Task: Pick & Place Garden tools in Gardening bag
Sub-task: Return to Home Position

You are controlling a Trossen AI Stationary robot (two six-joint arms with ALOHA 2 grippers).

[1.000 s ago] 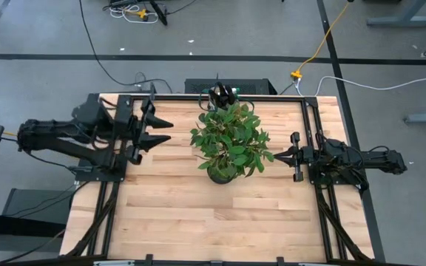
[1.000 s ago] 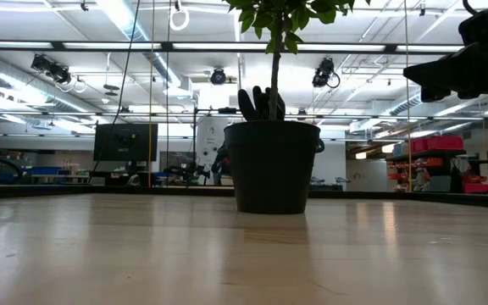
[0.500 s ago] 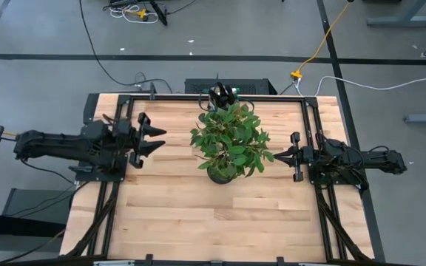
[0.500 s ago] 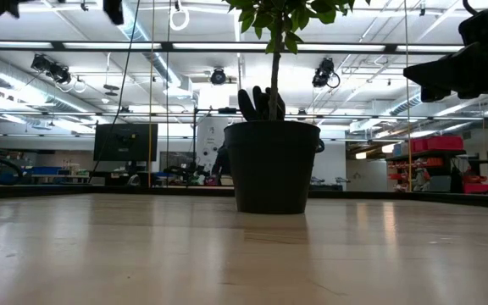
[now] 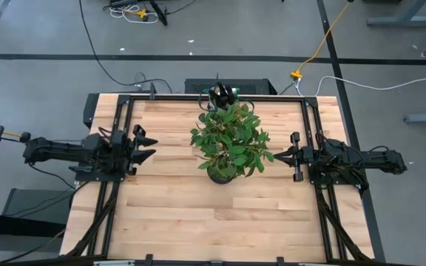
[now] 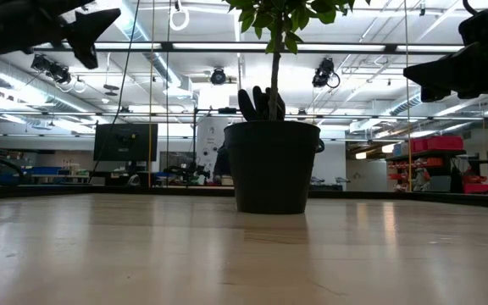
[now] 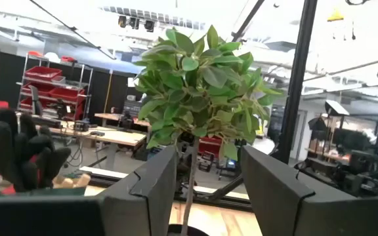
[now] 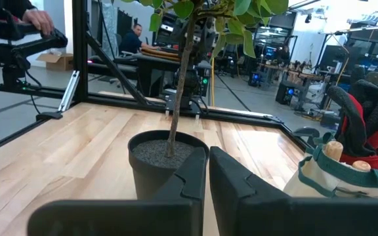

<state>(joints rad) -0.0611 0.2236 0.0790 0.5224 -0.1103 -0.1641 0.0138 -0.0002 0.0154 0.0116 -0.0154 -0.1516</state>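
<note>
While both arms are hanging back over the side edges of the surface (image 5: pixel 176 210), I am looking at the gardening bag (image 5: pixel 222 94) sitting at the far edge, just behind the potted plant (image 5: pixel 230 140) that is standing near the middle. Through the right wrist camera the bag (image 8: pixel 333 183) is showing red-and-black gloves (image 8: pixel 363 115) and wooden handles (image 8: pixel 334 150) sticking up out of its top. From table height, only the dark glove fingers (image 6: pixel 257 103) are peeking over the rim of the pot (image 6: pixel 271 165); the pot is hiding the bag itself.

My left tool (image 5: pixel 152 146) is hovering at the left side, well apart from the plant, pointing toward it. Its fingers (image 7: pixel 153 190) are standing partly open, with the plant's stem showing in the gap, and they are gripping nothing.

My right tool (image 5: pixel 276 156) is hovering at the right side, its tip close to the outer leaves. Its fingers (image 8: pixel 192 180) are pressing almost together, leaving only a thin slit, and they are carrying nothing.
</note>
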